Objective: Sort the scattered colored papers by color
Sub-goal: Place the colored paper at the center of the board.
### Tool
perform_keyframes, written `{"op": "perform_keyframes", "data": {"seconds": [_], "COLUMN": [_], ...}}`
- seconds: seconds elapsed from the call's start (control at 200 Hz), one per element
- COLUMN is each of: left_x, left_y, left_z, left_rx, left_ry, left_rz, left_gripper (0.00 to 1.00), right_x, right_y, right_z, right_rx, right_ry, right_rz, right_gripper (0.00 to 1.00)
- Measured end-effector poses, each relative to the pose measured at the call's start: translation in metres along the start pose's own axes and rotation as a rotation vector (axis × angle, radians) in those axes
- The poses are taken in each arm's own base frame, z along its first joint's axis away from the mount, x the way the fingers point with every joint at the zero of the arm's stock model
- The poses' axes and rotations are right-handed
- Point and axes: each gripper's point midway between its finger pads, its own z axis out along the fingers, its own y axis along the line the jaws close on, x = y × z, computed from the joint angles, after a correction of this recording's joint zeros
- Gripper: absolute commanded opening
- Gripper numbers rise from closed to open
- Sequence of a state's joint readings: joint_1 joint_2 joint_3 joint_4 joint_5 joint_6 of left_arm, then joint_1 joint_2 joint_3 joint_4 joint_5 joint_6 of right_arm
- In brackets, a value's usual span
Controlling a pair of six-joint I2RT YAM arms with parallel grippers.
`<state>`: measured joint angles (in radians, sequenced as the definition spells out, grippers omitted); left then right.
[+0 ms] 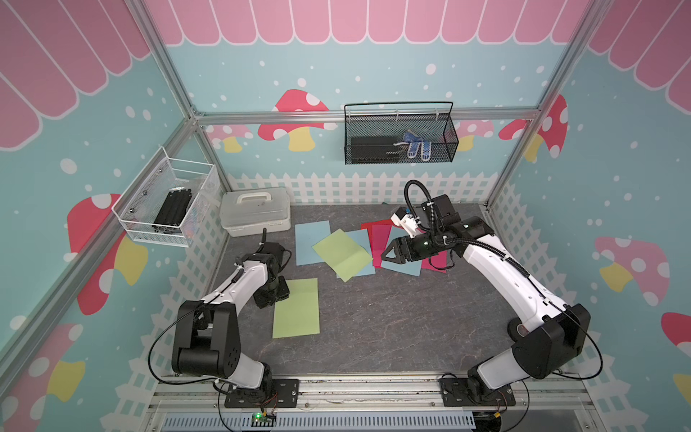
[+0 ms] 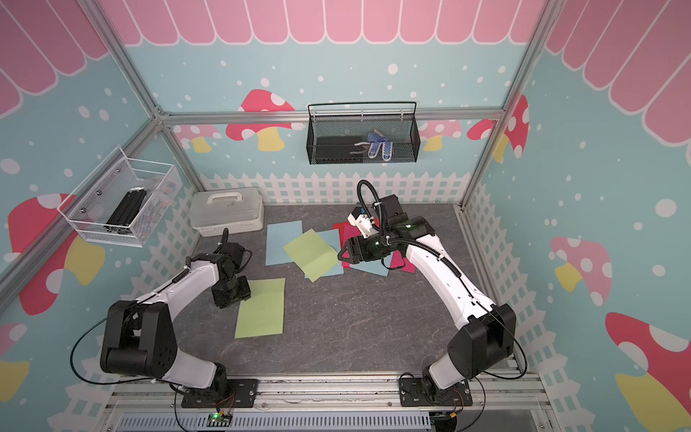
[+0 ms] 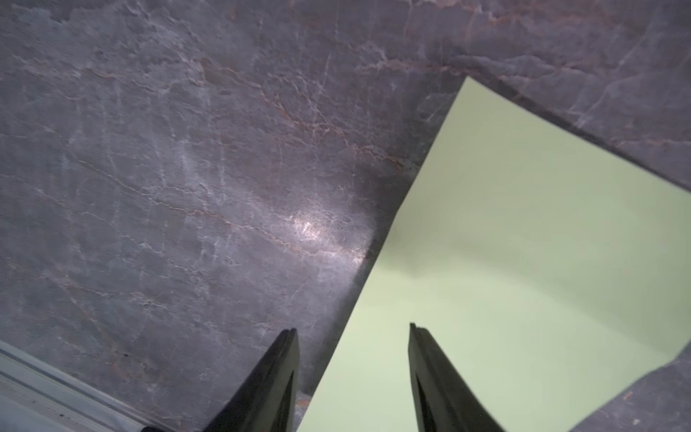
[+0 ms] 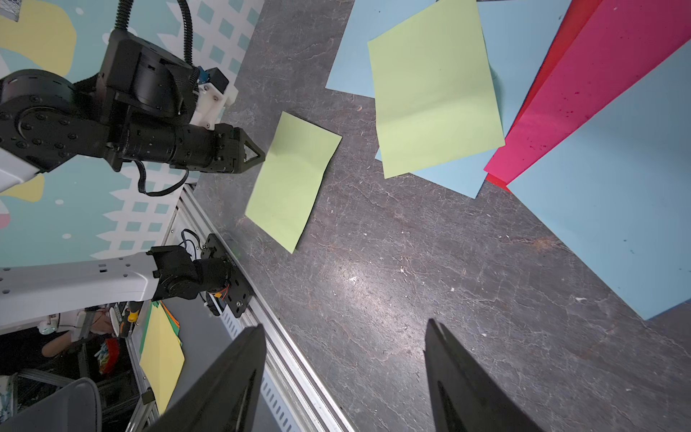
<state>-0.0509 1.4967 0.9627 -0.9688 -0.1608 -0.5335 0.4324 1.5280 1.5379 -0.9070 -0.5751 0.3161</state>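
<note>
Presently: lone green sheet (image 1: 297, 308), flat on table (image 1: 374, 329), one edge under left gripper (image 3: 353, 329), jaws parted, gripping nothing. Other papers (image 1: 342, 254) (blue, green, magenta, red) overlap mid-table beneath right gripper (image 4: 346, 325), likewise parted, empty.

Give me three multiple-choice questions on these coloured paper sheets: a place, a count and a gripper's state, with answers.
1. The lone light green paper sheet lies: A. by the left gripper, apart from the others; B. under a red sheet; C. off the table.
2. Light green sheets in view: A. one; B. two; C. four.
3. The right gripper is: A. shut on a blue sheet; B. shut on nothing; C. open, holding nothing.
Answers: 1 A, no other sheet touches it; 2 B, the other green sheet tops the light blue sheets; 3 C, its jaws stand apart.
</note>
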Motion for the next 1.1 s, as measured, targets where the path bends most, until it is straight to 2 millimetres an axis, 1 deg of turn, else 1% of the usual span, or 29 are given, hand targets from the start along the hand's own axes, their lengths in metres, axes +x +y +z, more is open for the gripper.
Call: {"op": "perform_keyframes", "data": {"seconds": [0.12, 0.175, 0.245, 0.31, 0.375, 0.4, 0.565, 0.635, 0.695, 0.816, 0.931, 1.001, 1.101], "left_x": [-0.001, -0.001, 0.0, 0.001, 0.003, 0.004, 0.015, 0.022, 0.025, 0.03, 0.046, 0.057, 0.07], "left_y": [0.005, 0.006, 0.003, -0.005, -0.023, -0.033, -0.121, -0.149, -0.17, -0.203, -0.229, -0.237, -0.241], "left_z": [-0.005, -0.006, -0.006, -0.01, -0.017, -0.021, -0.057, -0.063, -0.061, -0.05, -0.034, -0.027, -0.02], "left_rx": [-0.009, -0.008, 0.006, 0.042, 0.116, 0.153, 0.458, 0.54, 0.577, 0.599, 0.59, 0.58, 0.565], "left_ry": [-0.014, -0.013, -0.007, -0.006, -0.018, -0.03, -0.099, -0.093, -0.078, -0.041, 0.002, 0.024, 0.047], "left_rz": [-0.007, -0.009, -0.008, -0.002, 0.016, 0.028, 0.131, 0.162, 0.184, 0.221, 0.267, 0.291, 0.309], "left_gripper": [0.5, 0.48, 0.48, 0.48, 0.49, 0.49, 0.49, 0.49, 0.49, 0.48, 0.47, 0.47, 0.46], "right_x": [0.0, 0.0, 0.001, 0.003, 0.004, 0.004, 0.004, 0.004, 0.004, 0.004, 0.005, 0.005, 0.006], "right_y": [-0.001, -0.002, -0.002, -0.004, -0.006, -0.007, -0.013, -0.017, -0.021, -0.026, -0.031, -0.033, -0.037], "right_z": [0.0, 0.0, 0.001, 0.003, 0.004, 0.004, 0.007, 0.009, 0.011, 0.012, 0.013, 0.014, 0.015], "right_rx": [0.006, 0.006, 0.007, 0.008, 0.015, 0.019, 0.044, 0.062, 0.078, 0.101, 0.123, 0.135, 0.148], "right_ry": [-0.001, -0.001, 0.001, 0.006, 0.009, 0.01, 0.012, 0.016, 0.018, 0.021, 0.026, 0.028, 0.032], "right_rz": [0.001, 0.001, 0.002, 0.006, 0.011, 0.012, 0.022, 0.027, 0.029, 0.033, 0.037, 0.038, 0.041], "right_gripper": [0.7, 0.7, 0.7, 0.69, 0.68, 0.68, 0.68, 0.68, 0.68, 0.68, 0.68, 0.68, 0.68]}}
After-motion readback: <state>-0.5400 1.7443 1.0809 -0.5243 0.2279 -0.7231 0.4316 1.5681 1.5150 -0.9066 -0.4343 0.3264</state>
